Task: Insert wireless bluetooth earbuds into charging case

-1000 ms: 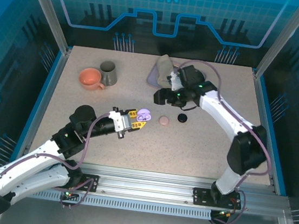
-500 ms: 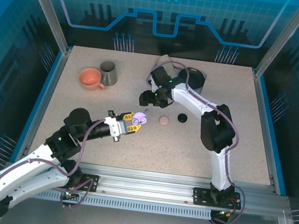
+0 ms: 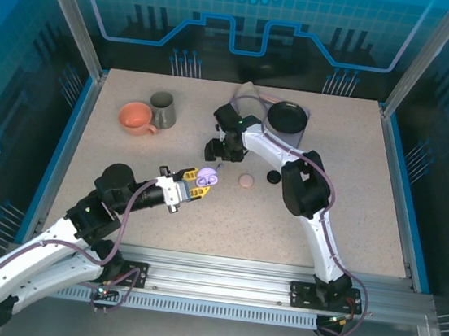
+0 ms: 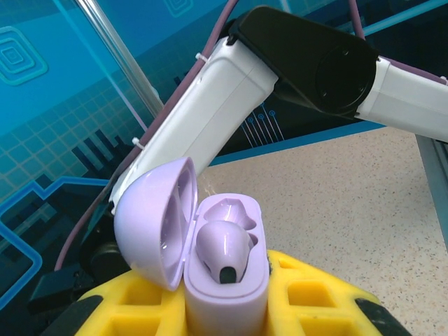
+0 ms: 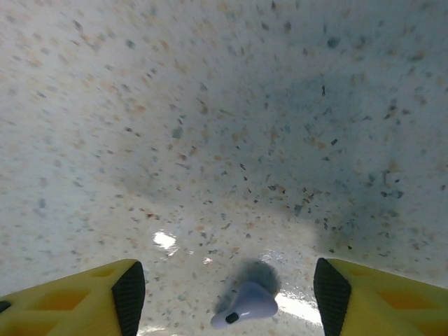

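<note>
The lilac case (image 4: 227, 294) is cut off at its base.

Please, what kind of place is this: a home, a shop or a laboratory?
Probably a robot test cell in a lab: two arms bolted to a rail, a speckled table fenced by aluminium posts, and blue printed panels all around.

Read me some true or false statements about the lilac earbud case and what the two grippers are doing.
1. The left gripper clamps the lilac case with its lid open. True.
2. Both slots of that case are filled. False: one seated earbud is in it and the other slot is empty.
3. The right gripper is shut on an earbud. False: its jaws stand open on either side of the loose earbud, which lies on the table.
4. The pink case and the black case lie on the table. True.
</note>
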Tool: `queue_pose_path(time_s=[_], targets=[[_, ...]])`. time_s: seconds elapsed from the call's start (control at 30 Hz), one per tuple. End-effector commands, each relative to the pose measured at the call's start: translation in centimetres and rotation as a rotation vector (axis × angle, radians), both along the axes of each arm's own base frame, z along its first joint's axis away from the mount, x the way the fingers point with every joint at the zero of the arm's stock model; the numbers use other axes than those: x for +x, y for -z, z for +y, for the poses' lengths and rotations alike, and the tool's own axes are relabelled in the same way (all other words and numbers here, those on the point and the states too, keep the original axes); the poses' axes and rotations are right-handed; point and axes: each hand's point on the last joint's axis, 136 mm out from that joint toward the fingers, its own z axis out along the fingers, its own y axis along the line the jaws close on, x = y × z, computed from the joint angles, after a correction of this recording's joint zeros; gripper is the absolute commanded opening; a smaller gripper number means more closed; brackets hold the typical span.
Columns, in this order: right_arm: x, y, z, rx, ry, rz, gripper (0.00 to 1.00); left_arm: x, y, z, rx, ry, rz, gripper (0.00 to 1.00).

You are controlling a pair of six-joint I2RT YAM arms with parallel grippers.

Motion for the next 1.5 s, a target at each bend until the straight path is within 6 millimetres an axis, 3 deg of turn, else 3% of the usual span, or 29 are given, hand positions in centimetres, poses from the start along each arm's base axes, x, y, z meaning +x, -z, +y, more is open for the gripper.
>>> queue_pose_path(time_s=[0.0, 0.5, 0.9, 1.1, 1.27, 1.47], targets=[[-1.4, 1.0, 0.7, -0.024, -0.015, 0.048, 0.67, -0.1, 0.2, 0.0, 0.007, -0.005, -0.017, 0.00], [-2.9, 2.8, -0.8, -0.184, -0.081, 0.054, 0.44, 0.0, 0.0, -0.1, -0.002, -0.004, -0.010, 0.00], [-3.8, 1.5, -2.0, -0.227, -0.107, 0.035, 0.35, 0.1, -0.1, -0.1, -0.003, -0.004, -0.005, 0.00], [-3.9, 0.7, -2.0, -0.218, -0.113, 0.025, 0.35, 0.2, 0.0, -0.3, 0.000, -0.002, 0.000, 0.00], [-3.3, -0.2, -0.9, -0.162, -0.130, 0.002, 0.36, 0.2, -0.1, -0.3, 0.001, -0.002, 0.000, 0.00], [-3.0, 0.5, -0.9, -0.185, -0.142, 0.015, 0.38, 0.2, -0.2, -0.2, 0.001, -0.003, -0.002, 0.00]])
